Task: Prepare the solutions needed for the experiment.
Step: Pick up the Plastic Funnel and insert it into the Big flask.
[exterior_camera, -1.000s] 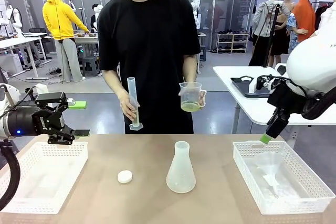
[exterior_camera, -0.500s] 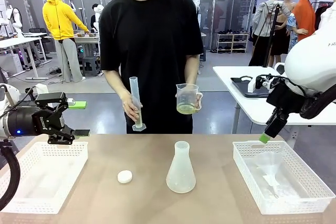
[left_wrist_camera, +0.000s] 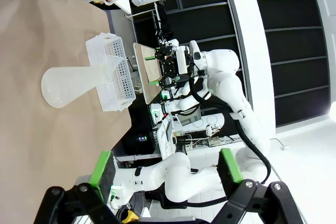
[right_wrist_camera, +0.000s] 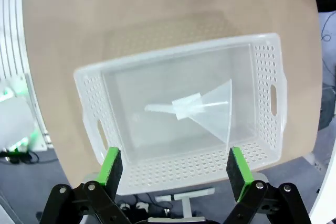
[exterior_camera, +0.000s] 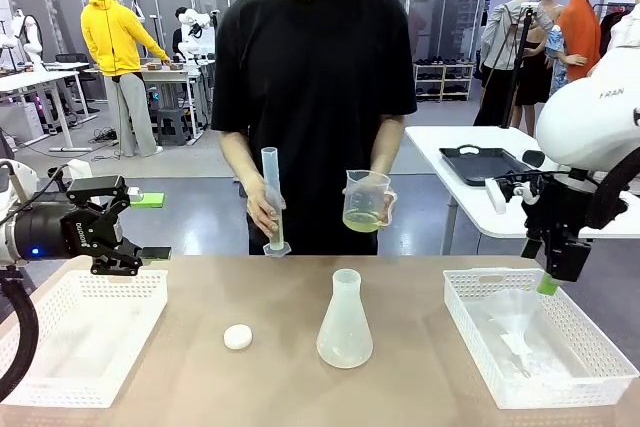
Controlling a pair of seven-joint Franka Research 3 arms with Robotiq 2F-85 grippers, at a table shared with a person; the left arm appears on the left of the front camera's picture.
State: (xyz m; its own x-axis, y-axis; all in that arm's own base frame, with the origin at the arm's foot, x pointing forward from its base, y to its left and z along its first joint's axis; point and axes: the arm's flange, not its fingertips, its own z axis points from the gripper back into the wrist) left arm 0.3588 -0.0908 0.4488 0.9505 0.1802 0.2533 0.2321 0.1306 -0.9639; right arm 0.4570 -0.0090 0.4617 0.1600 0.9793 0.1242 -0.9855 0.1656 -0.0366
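Likely fetching the funnel (exterior_camera: 515, 319), lower right: right hand (right_wrist_camera: 173, 166) wide above it. Left hand (left_wrist_camera: 165, 167) wide. Calls for a straight descent next.

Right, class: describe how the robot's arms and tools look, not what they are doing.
The right arm is a smooth, rounded white shell with grey lettering. The left tool and right tool are black linked frames with two fingers tipped by bright green pads. Black cables loop behind both, and a small blue light glows on the left tool's body.

Bright even indoor light; soft shadows on table (exterior_camera: 420, 282); wrist views bowed at edges
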